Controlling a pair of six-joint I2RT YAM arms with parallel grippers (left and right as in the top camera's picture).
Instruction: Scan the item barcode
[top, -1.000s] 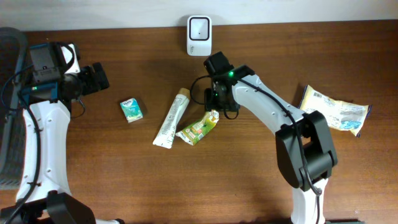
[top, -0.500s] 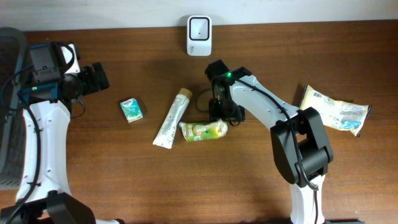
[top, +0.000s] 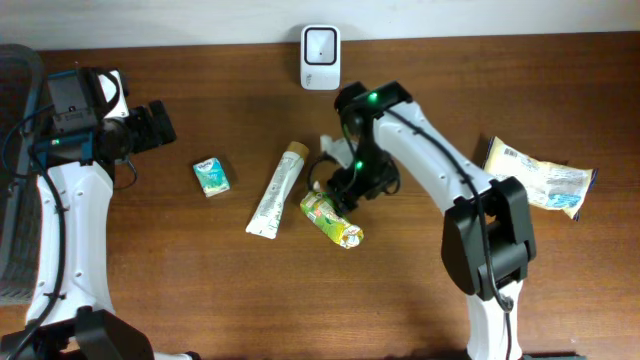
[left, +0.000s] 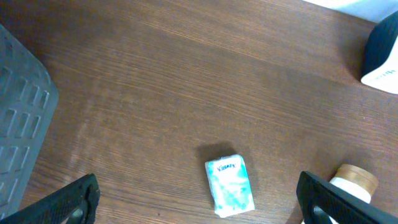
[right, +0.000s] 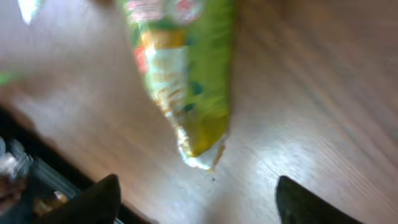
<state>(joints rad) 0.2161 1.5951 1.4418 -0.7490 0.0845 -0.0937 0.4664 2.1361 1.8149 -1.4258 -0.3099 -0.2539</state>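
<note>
Looking from the front of the table, the closest thing to me is the green snack packet (top: 332, 219). It lies flat on the wood and runs from ten o'clock to four o'clock in the overhead view. A second ago it leaned the other way, its top toward one o'clock, tucked under the right gripper (top: 341, 188). Half a second ago it lay straight across. So it has swung round and slid a little toward me.

Over the same second the right pincer has spread. Its jaws stand apart now, and the wrist view shows both fingertips clear of the packet with nothing between them. The packet sits just beyond them, at about six o'clock from the pincer in the overhead view. I cannot tell whether they touch.

To my eye the item has been let go, or turned for a fresh hold. It will need picking up again before any barcode can be shown.

Further back, the white tube (top: 275, 190) lies at ten o'clock from the packet and the small tissue pack (top: 211, 177) near nine. The silver bag (top: 540, 175) is well off at three o'clock. The left gripper (top: 158, 127) hangs wide open and empty at ten o'clock.

The white scanner (top: 320, 43) stands farthest away, at twelve o'clock, well apart from the packet.
</note>
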